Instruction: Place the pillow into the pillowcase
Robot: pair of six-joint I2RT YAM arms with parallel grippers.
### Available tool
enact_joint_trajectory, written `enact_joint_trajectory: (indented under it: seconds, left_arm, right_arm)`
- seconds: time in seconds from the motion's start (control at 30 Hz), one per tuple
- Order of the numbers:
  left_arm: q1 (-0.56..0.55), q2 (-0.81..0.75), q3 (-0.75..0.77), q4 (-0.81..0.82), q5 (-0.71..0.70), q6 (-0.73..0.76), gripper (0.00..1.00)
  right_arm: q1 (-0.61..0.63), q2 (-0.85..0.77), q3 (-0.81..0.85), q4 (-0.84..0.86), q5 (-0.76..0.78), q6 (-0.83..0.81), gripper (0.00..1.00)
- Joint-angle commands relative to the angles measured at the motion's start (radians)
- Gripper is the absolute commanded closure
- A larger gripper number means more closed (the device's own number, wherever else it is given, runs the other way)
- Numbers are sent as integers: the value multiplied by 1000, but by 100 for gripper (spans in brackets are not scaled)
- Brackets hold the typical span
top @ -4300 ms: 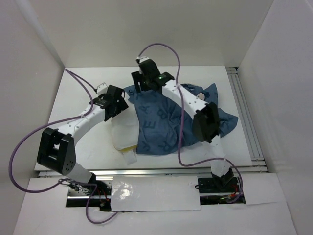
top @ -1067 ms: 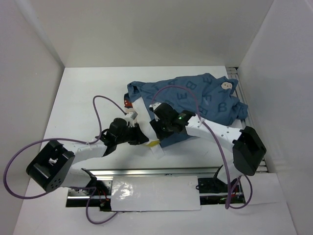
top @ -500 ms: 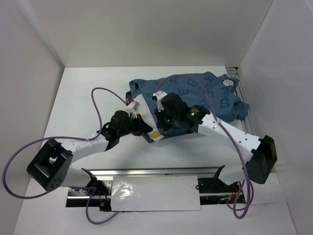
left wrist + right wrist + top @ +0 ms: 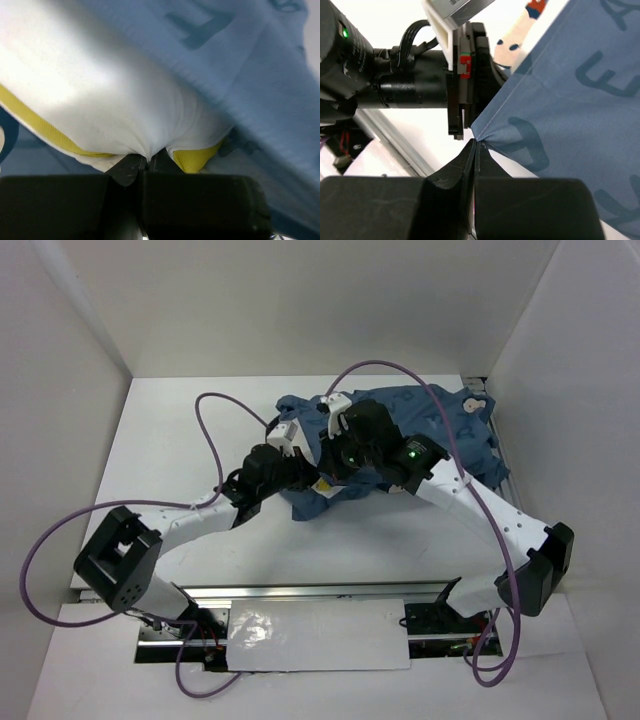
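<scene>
The dark blue pillowcase (image 4: pixel 420 425) lies bunched at the back right of the table and leaves a broad part of the pillow's white side bare; from above a scrap of yellow and white (image 4: pixel 322 483) shows at its near edge, and a white strip behind my left gripper. My left gripper (image 4: pixel 303 477) is shut on a pinch of the pillow's white cloth (image 4: pixel 148 159), beside the yellow piping (image 4: pixel 196 158), with the pillowcase (image 4: pixel 250 65) draped over the pillow (image 4: pixel 100 85). My right gripper (image 4: pixel 336 462) is shut on a corner of the pillowcase's hem (image 4: pixel 476 144); the blue cloth (image 4: pixel 570 105) stretches away from it.
The left arm's wrist (image 4: pixel 420 90) is just beyond my right fingertips. A metal rail (image 4: pixel 330 590) runs along the table's near edge and another (image 4: pixel 503 465) along its right edge. Purple cables (image 4: pixel 215 410) loop above both arms. White walls enclose the table.
Both grippers have moved up with the bundle. The right gripper has shut on the pillowcase's hem. Less of the white pillow shows from above than before.
</scene>
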Motion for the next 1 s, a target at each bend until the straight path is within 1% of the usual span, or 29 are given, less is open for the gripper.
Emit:
enact_joint_trajectory:
  seconds: [0.0, 0.07, 0.1, 0.13, 0.2, 0.23, 0.27, 0.3, 0.33, 0.37, 0.4, 0.43, 0.47, 0.5, 0.53, 0.57, 0.6, 0.63, 0.67, 0.73, 0.77, 0.8, 0.83, 0.93, 0.97]
  left_arm:
    - [-17, 70, -10, 45, 3, -2, 100]
    - [-17, 88, -22, 19, 41, -11, 100]
    - [-17, 99, -35, -42, 69, -26, 100]
    - [-17, 99, -35, -91, 69, -26, 82]
    - [-26, 59, -35, -161, 80, -26, 59]
    - [-26, 29, -68, -207, 69, -26, 51]
    - [-26, -8, -87, -227, 59, -26, 37]
    - [-26, -92, -102, -253, 19, -38, 31]
    - [-26, -137, -122, -326, -16, -48, 27]
    - [-26, -178, -122, -363, -49, -48, 24]
    - [-26, -217, -122, -412, -93, -48, 18]
    - [-26, -287, -122, -461, -189, -60, 17]
    - [-26, -315, -122, -513, -239, -78, 15]
    - [-17, -341, -122, -611, -282, -87, 14]
    - [-17, -364, -122, -650, -341, -106, 12]
    - [-6, -402, -122, -681, -360, -106, 12]
    - [-6, -418, -122, -704, -369, -117, 9]
    - [6, -430, -122, -718, -370, -117, 9]
    - [23, -441, -134, -727, -370, -126, 8]
    - [38, -453, -145, -738, -359, -126, 8]
    - [49, -453, -145, -738, -359, -137, 8]
    - [49, -453, -145, -738, -350, -137, 8]
    - [61, -453, -145, -738, -350, -128, 8]
    - [85, -453, -145, -726, -330, -115, 8]
    - [97, -444, -134, -725, -317, -105, 8]
  right_arm:
    - [-9, -20, 15, 46, -43, 38, 100]
    - [-37, -20, -34, -6, -43, 47, 99]
    - [-37, -9, -49, -30, 8, 68, 93]
    - [-37, 5, -67, -70, 38, 68, 83]
    - [-37, 20, -97, -110, 88, 78, 60]
    - [-37, 32, -107, -124, 146, 78, 55]
    - [-37, 32, -107, -136, 162, 78, 51]
    - [-37, 43, -94, -137, 177, 78, 47]
    - [-37, 55, -83, -123, 187, 69, 44]
    - [-37, 55, -60, -109, 196, 68, 40]
    - [-37, 72, -46, -97, 207, 68, 34]
    - [-37, 106, -31, -85, 236, 68, 27]
    - [-37, 130, 6, -63, 253, 59, 4]
    - [-37, 158, 29, -54, 272, 59, 0]
    - [-37, 224, 55, -54, 289, 50, 0]
    - [-37, 259, 83, -31, 290, 36, 0]
    - [-28, 296, 135, -20, 305, 27, 0]
    - [-28, 334, 167, -20, 317, 27, 0]
    - [-28, 417, 199, -20, 317, 27, 0]
    - [-28, 500, 299, -20, 349, 42, 0]
    - [-28, 581, 336, -40, 349, 42, 0]
    - [-19, 615, 391, -54, 366, 51, 0]
    - [-19, 675, 409, -54, 397, 52, 0]
    - [-19, 755, 469, -77, 444, 52, 0]
    - [-19, 810, 486, -96, 490, 52, 0]
